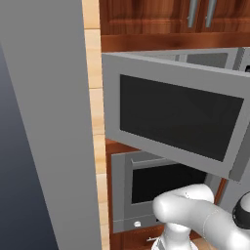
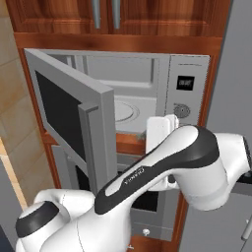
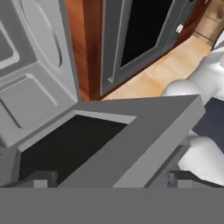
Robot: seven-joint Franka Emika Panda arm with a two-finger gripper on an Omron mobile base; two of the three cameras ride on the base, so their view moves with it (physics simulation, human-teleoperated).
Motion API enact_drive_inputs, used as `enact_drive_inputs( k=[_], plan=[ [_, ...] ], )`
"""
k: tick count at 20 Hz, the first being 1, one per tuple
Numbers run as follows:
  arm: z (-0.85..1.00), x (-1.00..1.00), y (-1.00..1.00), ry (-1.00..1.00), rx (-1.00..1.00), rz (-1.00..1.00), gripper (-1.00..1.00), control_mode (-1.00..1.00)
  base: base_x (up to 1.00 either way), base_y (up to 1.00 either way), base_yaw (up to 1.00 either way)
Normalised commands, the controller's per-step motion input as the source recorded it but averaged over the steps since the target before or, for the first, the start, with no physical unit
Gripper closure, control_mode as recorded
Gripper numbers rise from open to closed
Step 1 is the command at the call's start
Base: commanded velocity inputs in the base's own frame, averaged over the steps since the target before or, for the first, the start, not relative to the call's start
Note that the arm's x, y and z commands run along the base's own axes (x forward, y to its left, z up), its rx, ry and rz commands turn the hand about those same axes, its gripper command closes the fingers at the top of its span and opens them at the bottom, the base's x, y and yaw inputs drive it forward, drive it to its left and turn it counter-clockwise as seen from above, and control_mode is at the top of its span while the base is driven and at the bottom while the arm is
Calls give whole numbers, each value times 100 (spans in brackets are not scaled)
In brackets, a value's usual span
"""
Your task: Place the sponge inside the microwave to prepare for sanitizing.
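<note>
- Hand view: the gripper (image 3: 112, 178) has its jaws spread wide with nothing between them; the two dark fingertips (image 3: 41, 177) stand well apart.
- Straight ahead of the jaws, and close, is the swung-open door (image 3: 131, 131) of the microwave (image 2: 188, 64). Its dark window runs across from one tip towards the other.
- Beyond the door and off to one side of the jaws lies the open cavity, with the round turntable (image 2: 124, 111) on its floor.
- Where the sponge lies from the jaws I cannot tell, nor its long axis; it is not in the grip.
- My judgement: the sponge must be found and picked up before anything goes into the cavity. The single arm has to do both.
- Past the door, farther from the jaws, is the oven (image 1: 161, 183), set under the microwave.
- Count: one microwave, one door, one turntable, one oven, one arm, two fingertips.
</note>
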Motion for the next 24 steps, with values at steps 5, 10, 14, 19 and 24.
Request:
enact_drive_inputs(
  k=[5,10,14,19,24],
  plan=[
    [-1,46,7,0,2,0,-100,-100,0,0,0],
    [0,0,42,7,19,10,-100,-100,0,0,0],
    [5,3,51,8,16,22,-100,-100,0,0,0],
    [16,6,59,4,7,44,-100,-100,0,0,0],
    [4,-13,76,20,24,56,-100,-100,0,0,0]
  ],
)
